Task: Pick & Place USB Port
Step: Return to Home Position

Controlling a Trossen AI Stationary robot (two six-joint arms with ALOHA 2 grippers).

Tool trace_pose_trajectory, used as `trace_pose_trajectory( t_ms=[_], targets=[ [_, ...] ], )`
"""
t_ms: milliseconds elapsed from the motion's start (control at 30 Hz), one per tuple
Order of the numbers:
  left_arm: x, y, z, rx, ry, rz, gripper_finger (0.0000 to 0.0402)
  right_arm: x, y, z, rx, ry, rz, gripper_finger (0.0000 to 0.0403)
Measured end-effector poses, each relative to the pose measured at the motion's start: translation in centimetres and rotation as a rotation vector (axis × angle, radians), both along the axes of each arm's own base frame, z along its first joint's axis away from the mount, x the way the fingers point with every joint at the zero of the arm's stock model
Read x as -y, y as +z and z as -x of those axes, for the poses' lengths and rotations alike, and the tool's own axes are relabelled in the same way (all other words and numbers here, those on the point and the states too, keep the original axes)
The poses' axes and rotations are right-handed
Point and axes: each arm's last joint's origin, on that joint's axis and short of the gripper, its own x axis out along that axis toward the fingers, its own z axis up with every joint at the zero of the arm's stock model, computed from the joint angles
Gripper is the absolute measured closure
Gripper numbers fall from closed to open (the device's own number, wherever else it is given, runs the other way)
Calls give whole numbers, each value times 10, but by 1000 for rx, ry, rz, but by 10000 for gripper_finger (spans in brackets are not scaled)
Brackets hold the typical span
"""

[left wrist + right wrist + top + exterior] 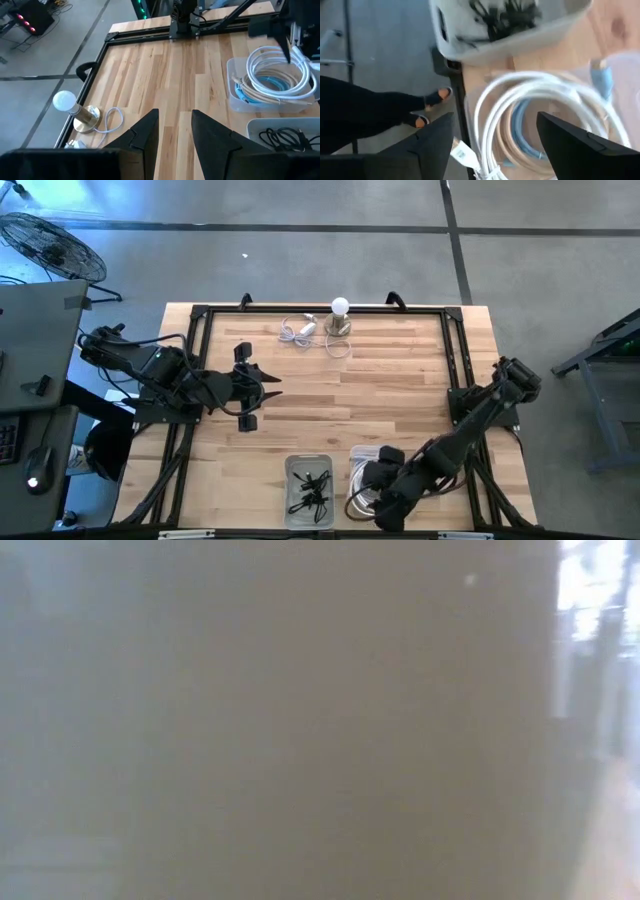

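Pale wood planks make up the table, smooth and striped, edged with a black metal frame.

We see the left arm raised at the table's left side, forearm roughly level. The left gripper points across the boards towards the right side. Its two dark, wedge-shaped fingers stand apart with only bare wood between them, gripping nothing.

The right arm stretches from its base at the right edge diagonally to the near edge, bent down at the wrist. The right gripper hangs over the transparent bin with its fingers spread wide and nothing between them.

Directly below it lies the white HDMI cable, a glossy round cord wound in loose loops inside that clear plastic bin. It rests on a beige coil and a light-blue one.

Just beside stands the gray bin, a matt rectangle with rounded corners, holding a tangle of thin black USB cables.

At the far edge stands a small lamp, a frosted round bulb on a brass-coloured base with a white cord curling beside it.

Past the table's near edge, the right wrist view shows a person's sandalled foot on the grey floor.

Our low view is entirely blurred.
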Motion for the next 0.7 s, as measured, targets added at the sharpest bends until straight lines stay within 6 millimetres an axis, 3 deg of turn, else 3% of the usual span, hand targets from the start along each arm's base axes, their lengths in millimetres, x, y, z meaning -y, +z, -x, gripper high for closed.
trace_pose_trajectory(
  t_ms=[167, 300, 500, 700],
  targets=[
    [-1, 0, 0, -9, -13, -28, 289, 27, 45, 11, 174, 4, 6, 128],
    [-1, 1, 1, -17, -36, -69, 289, 63, 91, 30, 352, -19, 42, 128],
    [-9, 11, 16, 4, -61, -176, 289, 135, 158, 80, 660, -100, 210, 128],
    [-29, 32, 55, 83, -8, -319, 289, 200, 196, 141, 857, -244, 341, 128]
  ],
)
